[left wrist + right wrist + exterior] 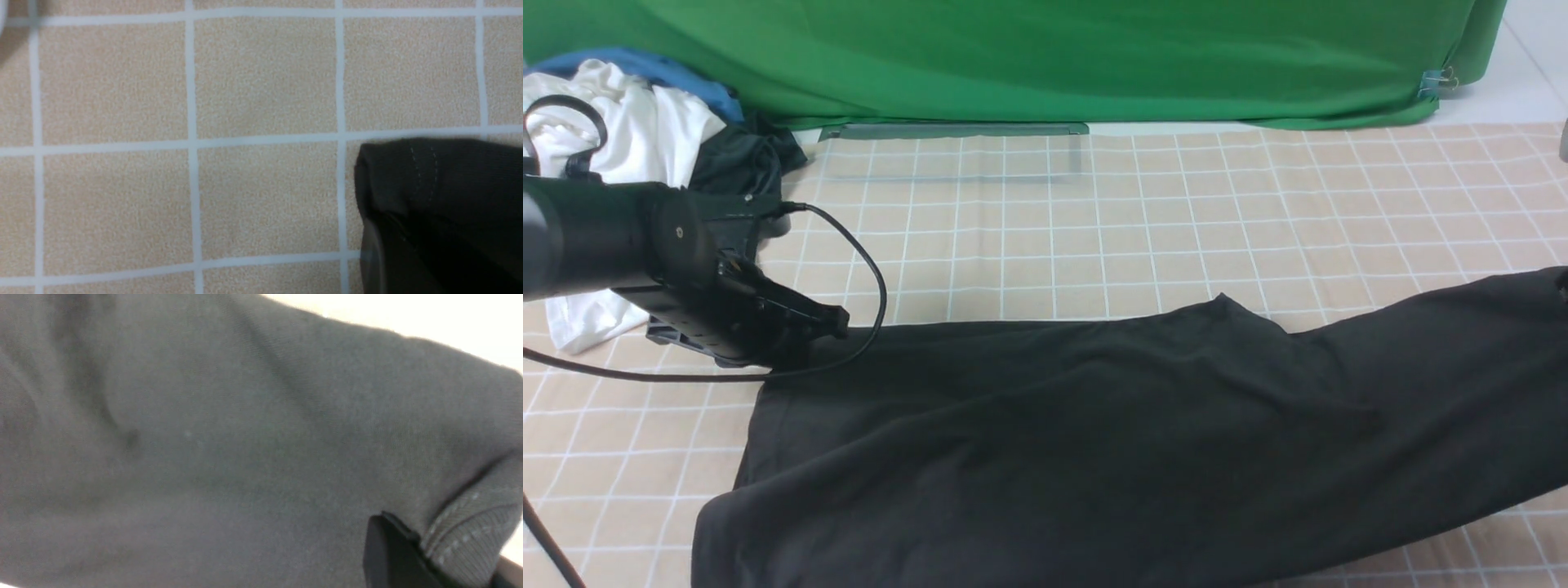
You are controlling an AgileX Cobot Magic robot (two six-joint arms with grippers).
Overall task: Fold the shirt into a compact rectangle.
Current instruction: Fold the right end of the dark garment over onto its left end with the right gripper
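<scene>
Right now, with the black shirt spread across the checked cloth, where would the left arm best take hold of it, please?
Probably the stitched hem corner of the shirt at its far left end, right by the left gripper. Come from the robot's left, over the bare tablecloth: that corner juts out free, and its double-stitched hem gives the jaws a firm edge.

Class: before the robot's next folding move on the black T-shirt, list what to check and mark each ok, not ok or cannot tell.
1. Right gripper clamps black cotton T-shirt hem: ok.
2. Left gripper holds the shirt's far corner: cannot tell.
3. Shirt lies flat: not ok, right end raised.
4. White-and-blue clothes pile apart from shirt: ok.
5. Black cable off the shirt: not ok, it seems to droop onto the corner.
</scene>
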